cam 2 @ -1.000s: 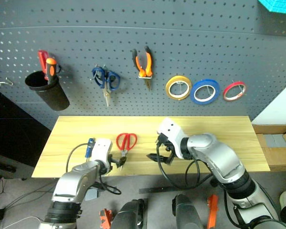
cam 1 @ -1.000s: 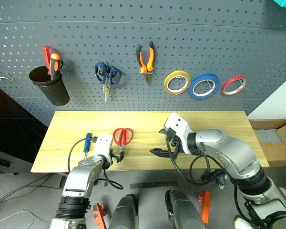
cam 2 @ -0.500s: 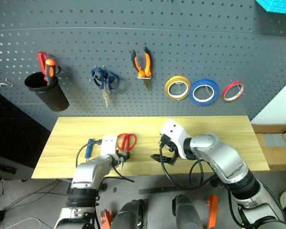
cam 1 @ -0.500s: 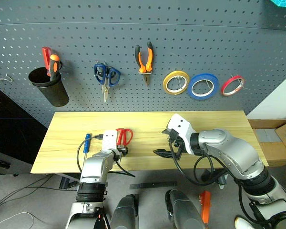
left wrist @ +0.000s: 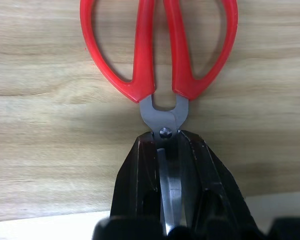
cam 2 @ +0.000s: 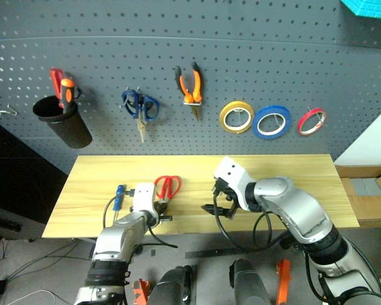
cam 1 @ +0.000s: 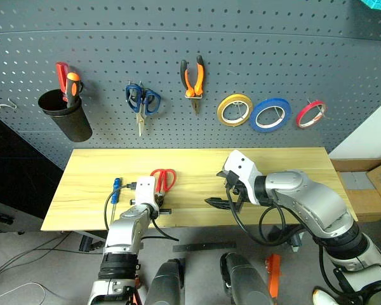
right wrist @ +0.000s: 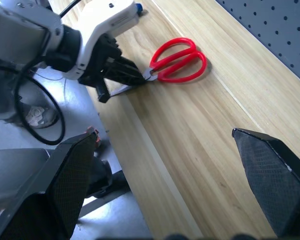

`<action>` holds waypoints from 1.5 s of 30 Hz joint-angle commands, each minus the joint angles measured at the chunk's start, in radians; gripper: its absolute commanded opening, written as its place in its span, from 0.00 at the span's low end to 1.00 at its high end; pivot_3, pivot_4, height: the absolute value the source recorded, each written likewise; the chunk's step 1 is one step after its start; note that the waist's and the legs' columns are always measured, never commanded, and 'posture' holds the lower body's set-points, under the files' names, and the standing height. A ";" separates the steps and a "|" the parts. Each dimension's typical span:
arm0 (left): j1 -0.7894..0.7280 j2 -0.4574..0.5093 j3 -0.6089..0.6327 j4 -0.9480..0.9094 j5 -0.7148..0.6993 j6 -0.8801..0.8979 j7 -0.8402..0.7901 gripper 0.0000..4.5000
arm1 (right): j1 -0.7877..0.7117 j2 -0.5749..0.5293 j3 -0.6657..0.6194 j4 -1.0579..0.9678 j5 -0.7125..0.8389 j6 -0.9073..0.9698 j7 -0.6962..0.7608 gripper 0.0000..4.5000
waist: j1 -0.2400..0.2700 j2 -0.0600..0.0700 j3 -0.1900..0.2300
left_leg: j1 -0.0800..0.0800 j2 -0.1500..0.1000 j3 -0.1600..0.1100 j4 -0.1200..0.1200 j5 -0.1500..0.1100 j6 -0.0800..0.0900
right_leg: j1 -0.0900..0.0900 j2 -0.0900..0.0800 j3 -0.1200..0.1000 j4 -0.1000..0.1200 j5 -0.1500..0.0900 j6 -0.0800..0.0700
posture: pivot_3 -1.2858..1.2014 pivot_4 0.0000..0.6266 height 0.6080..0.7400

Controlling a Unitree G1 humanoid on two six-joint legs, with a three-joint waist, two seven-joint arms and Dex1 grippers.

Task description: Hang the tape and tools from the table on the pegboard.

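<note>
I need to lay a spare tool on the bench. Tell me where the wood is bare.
The table is bare right of the right gripper, out to its right end, and along the back edge under the pegboard. The front left is crowded: red-handled scissors, blue-handled screwdriver, left gripper.

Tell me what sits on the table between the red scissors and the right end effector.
Nothing: in the left eye view, bare table wood runs from the red scissors to the right end effector.

Even, bright light falls from above; my light yellowish wooden desk (cam 1: 267,166) shows soft shadows and no glare. The dark grey perforated pegboard (cam 1: 254,57) bows near the top edge. My wrist views stay sharp.
</note>
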 commanded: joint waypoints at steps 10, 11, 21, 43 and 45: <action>0.233 0.185 -0.052 -0.379 0.145 -0.534 -0.079 0.05 | -0.016 -0.039 -0.145 -0.132 0.054 0.002 -0.001 1.00 | -0.009 0.000 0.000 | 0.000 0.001 -0.001 -0.002 0.000 0.000 | 0.000 0.000 0.001 -0.003 0.000 0.000 | 0.47 0.37 1.00; 0.262 0.209 -0.050 -0.398 0.168 -0.595 -0.081 0.05 | -0.013 -0.047 -0.155 -0.143 0.061 -0.013 0.010 1.00 | -0.009 0.000 0.000 | 0.000 0.001 -0.001 -0.002 0.000 0.000 | 0.000 -0.001 0.001 -0.004 0.000 0.000 | 0.47 0.36 1.00; 0.315 0.252 0.091 -0.533 0.247 -0.776 -0.005 0.05 | 0.002 -0.067 -0.171 -0.118 0.080 -0.185 0.081 1.00 | -0.007 0.000 0.000 | -0.001 0.002 -0.001 -0.002 -0.001 0.001 | 0.003 -0.002 -0.001 -0.010 -0.003 0.004 | 0.48 0.35 1.00; -0.026 0.277 0.021 -0.212 0.253 -0.765 -0.069 0.05 | -0.132 -0.009 -0.184 -0.004 0.071 -0.230 0.058 1.00 | -0.009 0.001 0.000 | 0.000 0.001 -0.001 -0.002 -0.002 0.003 | 0.007 0.000 -0.004 -0.014 0.001 0.001 | 0.46 0.36 1.00; -0.039 0.276 0.013 -0.190 0.257 -0.764 -0.063 0.05 | -0.153 0.031 -0.226 -0.013 0.110 -0.230 0.039 1.00 | -0.010 0.001 0.000 | 0.000 0.001 -0.002 -0.002 -0.002 0.003 | 0.006 0.000 -0.004 -0.013 0.001 0.001 | 0.46 0.36 1.00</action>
